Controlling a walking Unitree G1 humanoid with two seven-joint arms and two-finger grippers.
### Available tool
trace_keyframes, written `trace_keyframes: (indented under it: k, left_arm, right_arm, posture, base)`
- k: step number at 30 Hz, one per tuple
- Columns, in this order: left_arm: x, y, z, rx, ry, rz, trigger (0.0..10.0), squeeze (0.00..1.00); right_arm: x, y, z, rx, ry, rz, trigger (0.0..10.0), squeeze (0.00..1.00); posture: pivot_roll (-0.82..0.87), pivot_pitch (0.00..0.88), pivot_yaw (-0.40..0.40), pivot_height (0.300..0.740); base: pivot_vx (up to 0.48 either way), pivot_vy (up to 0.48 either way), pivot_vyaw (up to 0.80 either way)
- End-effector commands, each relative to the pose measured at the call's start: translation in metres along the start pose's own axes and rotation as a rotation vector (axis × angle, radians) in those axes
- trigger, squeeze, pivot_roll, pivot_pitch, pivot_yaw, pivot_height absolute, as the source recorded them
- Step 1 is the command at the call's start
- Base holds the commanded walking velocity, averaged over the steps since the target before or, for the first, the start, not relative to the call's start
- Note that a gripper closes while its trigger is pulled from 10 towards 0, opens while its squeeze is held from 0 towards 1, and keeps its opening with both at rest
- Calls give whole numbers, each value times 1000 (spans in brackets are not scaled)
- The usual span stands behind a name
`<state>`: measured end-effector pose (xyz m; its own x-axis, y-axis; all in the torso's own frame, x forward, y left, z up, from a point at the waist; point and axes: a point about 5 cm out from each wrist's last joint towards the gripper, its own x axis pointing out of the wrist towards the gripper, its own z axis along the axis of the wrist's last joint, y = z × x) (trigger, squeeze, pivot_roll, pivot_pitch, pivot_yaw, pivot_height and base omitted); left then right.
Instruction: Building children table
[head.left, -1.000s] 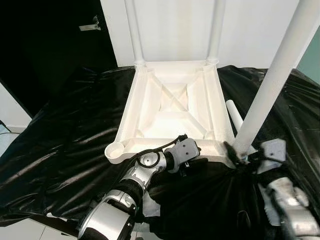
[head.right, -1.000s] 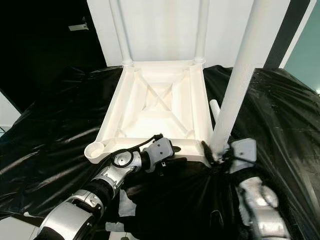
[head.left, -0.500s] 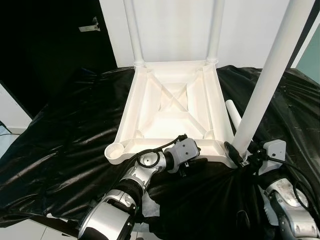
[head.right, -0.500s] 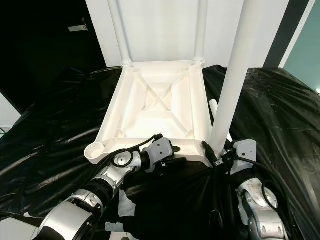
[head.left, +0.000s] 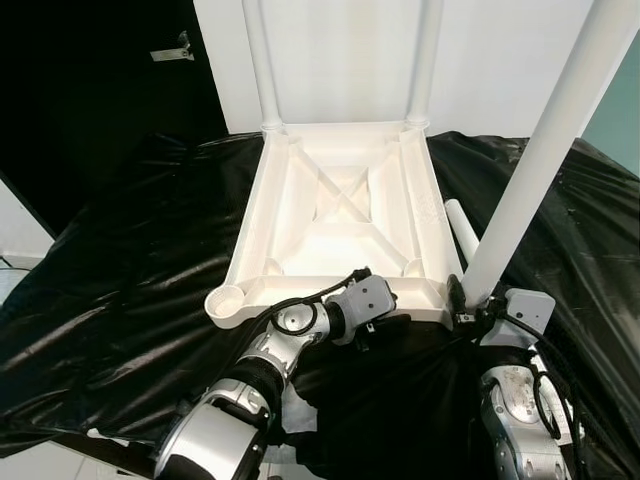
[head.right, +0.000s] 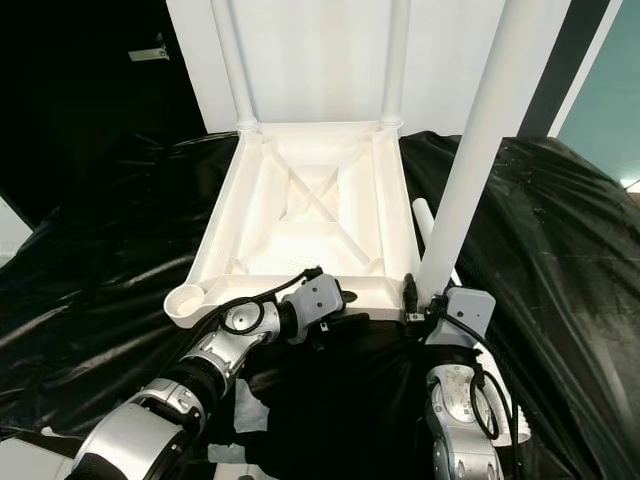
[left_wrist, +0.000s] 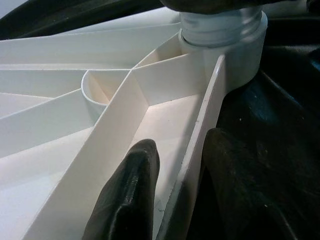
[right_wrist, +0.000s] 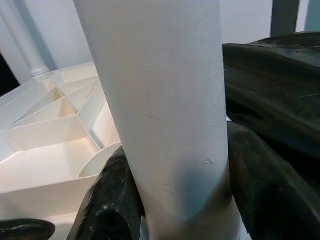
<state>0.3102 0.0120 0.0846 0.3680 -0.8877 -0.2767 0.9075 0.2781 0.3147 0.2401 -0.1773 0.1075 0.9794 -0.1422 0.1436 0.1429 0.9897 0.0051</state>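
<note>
A white table top (head.left: 340, 215) lies upside down on a black sheet (head.left: 130, 250). Two white legs (head.left: 258, 60) (head.left: 425, 60) stand in its far corners. My right gripper (head.left: 468, 303) is shut on a third white leg (head.left: 540, 160), which leans to the right with its lower end in the near right corner socket (left_wrist: 220, 30). In the right wrist view both black fingers (right_wrist: 105, 200) hug the leg (right_wrist: 165, 100). My left gripper (head.left: 378, 328) is shut on the table's near rim (left_wrist: 200, 125), one finger on each side of the wall. The near left socket (head.left: 228, 300) holds nothing.
A loose white leg (head.left: 462, 228) lies on the sheet just right of the table top. A white wall (head.left: 340, 50) rises behind the table, with a dark opening (head.left: 90, 80) at the far left. The crinkled sheet spreads out on both sides.
My right arm has drawn in under the near right corner, still holding the leg, whose tilt shifted slightly. The left gripper stays on the rim.
</note>
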Motion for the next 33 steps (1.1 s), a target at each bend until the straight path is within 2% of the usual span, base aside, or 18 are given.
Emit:
trace_keyframes:
  k: [1, 2, 3, 4, 6, 7, 12, 17, 18, 19, 24, 28, 29, 30, 33]
  left_arm:
    - [-4, -10, -23, -69, 95, 27, 10000, 0]
    - [-4, -10, -23, -69, 95, 27, 10000, 0]
    - [-4, -10, -23, -69, 95, 27, 10000, 0]
    - [-4, -10, -23, -70, 94, 26, 10000, 0]
    - [-4, -10, -23, -70, 94, 26, 10000, 0]
    - [-2, -11, -22, -70, 92, 22, 10000, 0]
    - [-1, -12, -21, -71, 88, 19, 10000, 0]
    - [-1, -12, -21, -71, 88, 20, 10000, 0]
    - [-1, -12, -21, -71, 88, 22, 10000, 0]
    - [-2, -11, -22, -72, 89, 25, 10000, 0]
    - [-5, -9, -24, -71, 96, 34, 10000, 0]
    - [-5, -10, -24, -72, 94, 34, 10000, 0]
    - [-3, -12, -23, -74, 90, 29, 10000, 0]
    - [-3, -12, -23, -74, 90, 29, 10000, 0]
    - [-3, -12, -23, -74, 87, 28, 10000, 0]
  right_arm:
    - [0, -7, -6, 15, 31, -33, 10000, 0]
    - [0, -7, -6, 15, 31, -33, 10000, 0]
    - [2, -3, -2, 45, 13, 44, 10000, 1000]
    - [4, 1, 1, 46, 7, 134, 10000, 1000]
    - [4, 1, 1, 46, 7, 134, 10000, 1000]
    - [7, 3, 4, -9, 10, 240, 10000, 20]
    - [12, -5, 8, -85, 2, 305, 10000, 0]
    - [12, -10, 11, -64, 9, 341, 9725, 0]
    - [11, -12, 11, -19, 30, 364, 5412, 0]
    - [8, -15, 10, -5, 44, 381, 0, 0]
    - [3, -21, 7, 17, 83, 423, 0, 0]
    - [1, -18, 3, 40, 98, 409, 0, 0]
    - [-2, -12, 1, 43, 80, 350, 0, 0]
    - [-2, -12, 1, 43, 80, 350, 0, 0]
    - [-6, -15, 3, 28, 4, 121, 0, 0]
  posture:
    - [-90, 0, 51, 740]
    - [-90, 0, 51, 740]
    - [-92, 0, 51, 740]
    - [-100, 0, 55, 740]
    - [-100, 0, 55, 740]
    - [-103, 0, 55, 740]
    - [-101, 0, 52, 740]
    - [-98, 0, 51, 740]
    - [-95, 0, 50, 740]
    - [-94, 0, 49, 740]
    - [-92, 0, 46, 740]
    - [-93, 0, 45, 740]
    - [-94, 0, 45, 740]
    - [-94, 0, 45, 740]
    - [-89, 0, 42, 740]
  base:
    - [0, 0, 0]
    - [0, 0, 0]
    - [0, 0, 0]
    - [0, 0, 0]
    - [0, 0, 0]
    - [0, 0, 0]
    - [0, 0, 0]
    - [0, 0, 0]
    - [0, 0, 0]
    - [0, 0, 0]
    - [0, 0, 0]
    - [0, 0, 0]
    - [0, 0, 0]
    - [0, 0, 0]
    - [0, 0, 0]
